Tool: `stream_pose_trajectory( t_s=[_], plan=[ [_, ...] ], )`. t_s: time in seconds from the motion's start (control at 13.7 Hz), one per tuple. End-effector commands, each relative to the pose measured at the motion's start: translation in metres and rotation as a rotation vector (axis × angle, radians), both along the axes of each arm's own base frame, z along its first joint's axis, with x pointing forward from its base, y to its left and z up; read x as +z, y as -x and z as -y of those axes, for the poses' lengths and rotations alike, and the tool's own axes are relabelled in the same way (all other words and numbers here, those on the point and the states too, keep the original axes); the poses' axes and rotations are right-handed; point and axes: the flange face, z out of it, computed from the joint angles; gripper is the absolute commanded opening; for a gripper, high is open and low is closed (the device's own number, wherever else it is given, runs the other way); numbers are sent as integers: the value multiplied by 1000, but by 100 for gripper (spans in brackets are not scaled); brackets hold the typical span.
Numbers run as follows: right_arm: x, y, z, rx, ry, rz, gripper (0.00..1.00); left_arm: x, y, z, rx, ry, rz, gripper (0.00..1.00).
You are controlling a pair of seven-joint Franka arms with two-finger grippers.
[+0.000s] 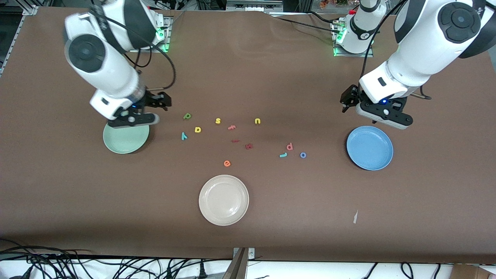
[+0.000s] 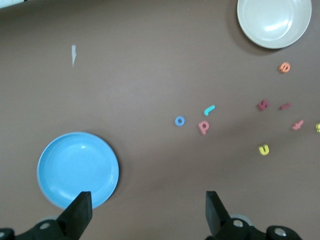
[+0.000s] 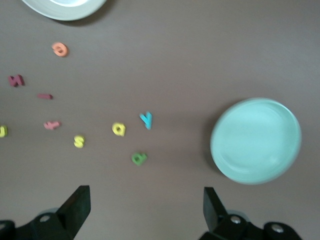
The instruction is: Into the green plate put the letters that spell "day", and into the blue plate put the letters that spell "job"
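All 12 foam letters lie on the brown worktop point(image 1: 248, 240), none plated. The right gripper point(image 1: 149, 110), fingers apart over the round mint-green plate point(image 1: 126, 139), should drop squarely onto the olive-green d point(image 1: 187, 116) beside the yellow a point(image 1: 198, 129) and teal y point(image 1: 184, 135). The left gripper point(image 1: 350, 101) waits with fingers apart above the round bright blue plate point(image 1: 369, 148), with the teal j point(image 1: 283, 155), blue ring o point(image 1: 303, 155) and pinkish-red b point(image 1: 289, 146) near it.

No printed text or labels. Only the foam letters read: d point(image 1: 187, 116), a point(image 1: 198, 129), s point(image 1: 218, 121), u point(image 1: 257, 121), e point(image 1: 227, 163), o point(image 1: 303, 155), probably b point(image 1: 289, 146).
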Motion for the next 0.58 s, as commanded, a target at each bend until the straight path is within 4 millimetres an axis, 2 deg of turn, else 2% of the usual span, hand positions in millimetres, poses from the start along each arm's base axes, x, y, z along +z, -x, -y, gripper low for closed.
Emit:
stream_pose_trajectory(
  t_s=[0.0, 0.15, 0.36, 0.51],
  plan=[
    [-59, 27, 1, 15, -37, 102, 100, -30, 8, 9, 6, 39, 36, 100],
    [-109, 39, 6, 19, -67, 160, 100, -47, 9, 11, 8, 40, 43, 100],
    [-154, 38, 12, 38, -36, 134, 99, -56, 12, 19, -14, 34, 22, 100],
    [-188, 38, 11, 43, 2, 112, 88, -83, 14, 26, -33, 22, -23, 100]
  ],
)
